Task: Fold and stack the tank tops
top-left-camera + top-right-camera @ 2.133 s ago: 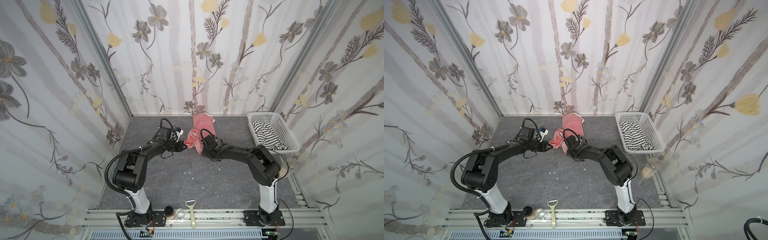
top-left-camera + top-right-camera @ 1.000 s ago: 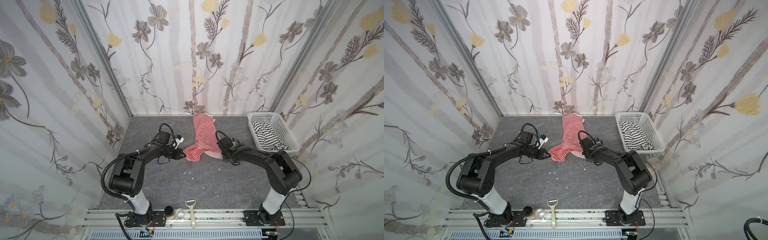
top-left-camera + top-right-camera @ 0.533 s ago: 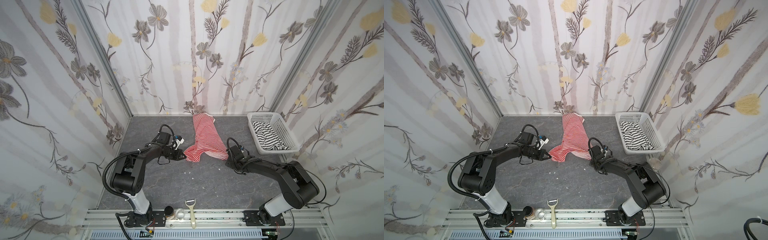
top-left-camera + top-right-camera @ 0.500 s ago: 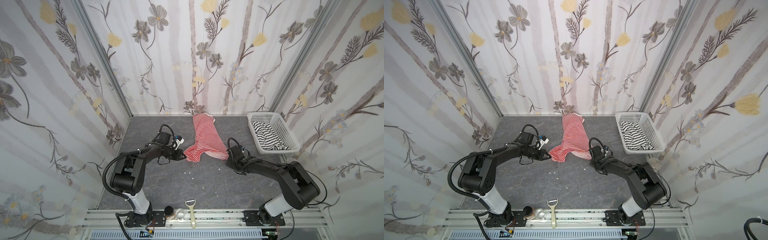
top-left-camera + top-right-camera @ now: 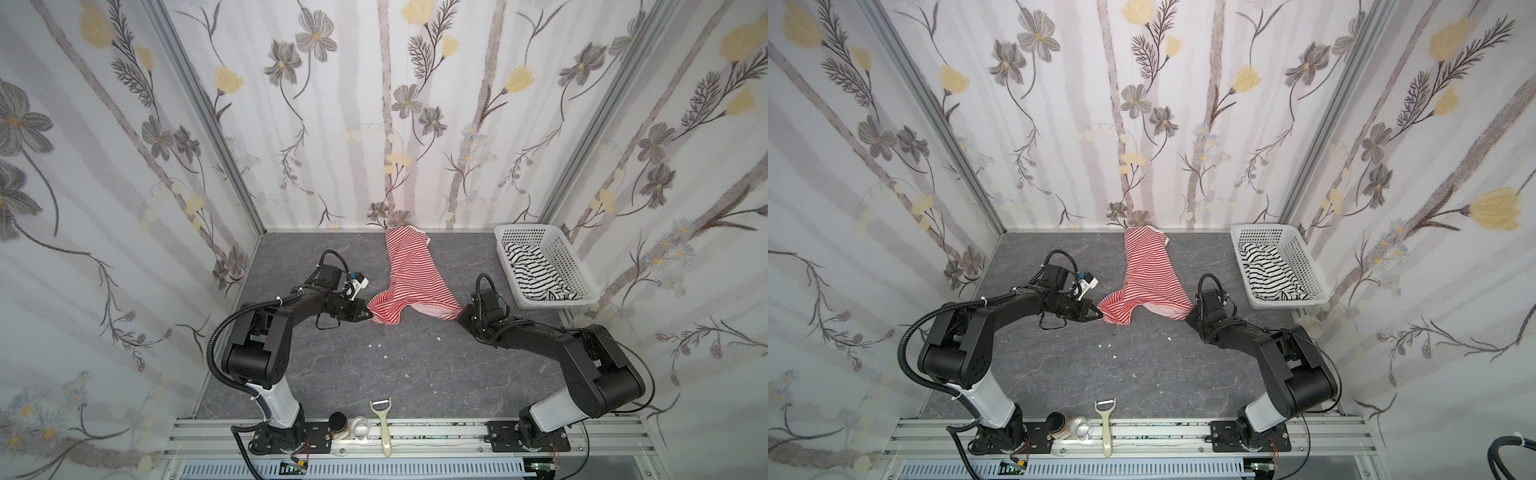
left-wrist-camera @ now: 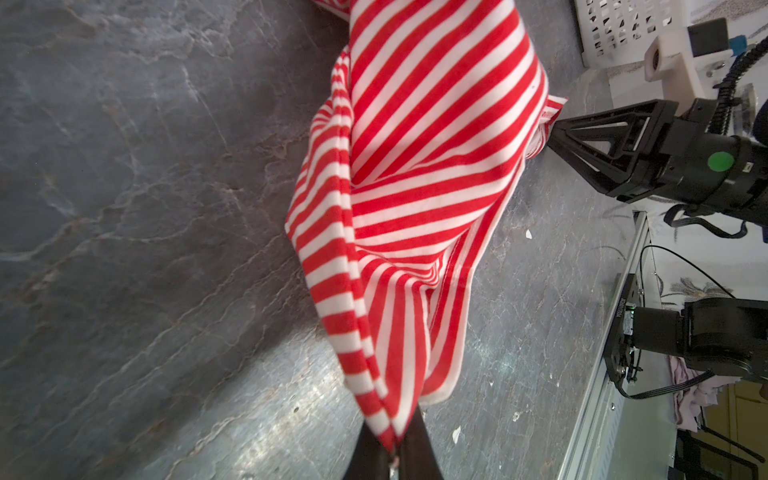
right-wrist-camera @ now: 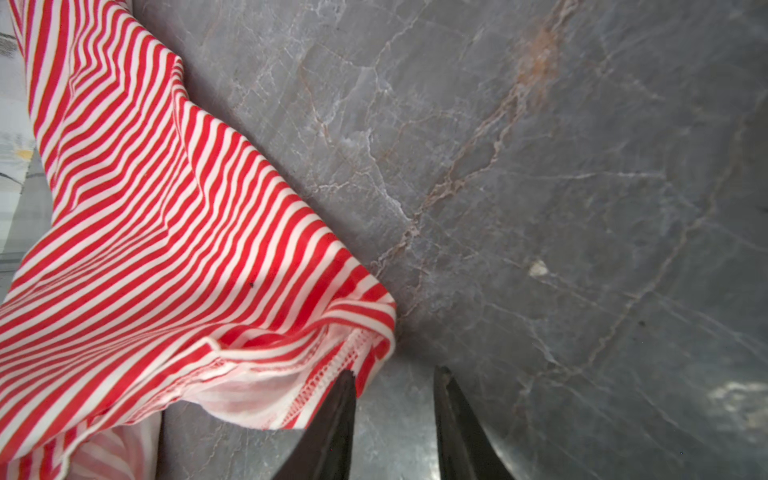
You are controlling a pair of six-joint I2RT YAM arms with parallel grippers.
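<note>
Red top (image 5: 409, 276): one corner pinched, one free

Near-left corner of red top sits clamped in left gripper (image 5: 368, 318); cloth bunches into its closed fingers (image 6: 419, 453). Right gripper (image 7: 392, 409) stands narrowly parted, with bare table (image 5: 374, 374) showing in the gap. Hem corner lies just beside one finger, not between. Top stretches from back wall toward both grippers. Open table lies in front of it. Black-striped top (image 5: 536, 278) sits in basket (image 5: 571, 259) at right edge.
</note>
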